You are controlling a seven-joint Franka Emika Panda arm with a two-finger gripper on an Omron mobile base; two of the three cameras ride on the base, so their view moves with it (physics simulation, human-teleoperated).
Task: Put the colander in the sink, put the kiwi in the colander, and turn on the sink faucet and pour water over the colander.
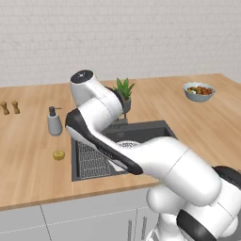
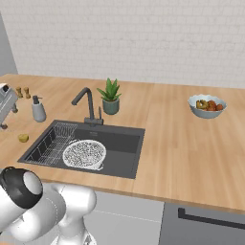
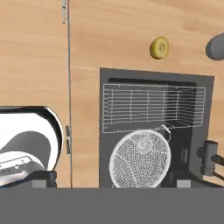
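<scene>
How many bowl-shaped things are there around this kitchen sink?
2. The white mesh colander sits inside the sink, beside the wire rack. The grey bowl of fruit stands on the counter, far to the right. Others may be hidden behind the arm.

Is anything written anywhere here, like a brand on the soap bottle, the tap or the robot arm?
None: no view shows readable text. The grey soap dispenser bottle, the slim dark grey tap, the wide white mesh colander and the grey fruit bowl are all plain.
</scene>
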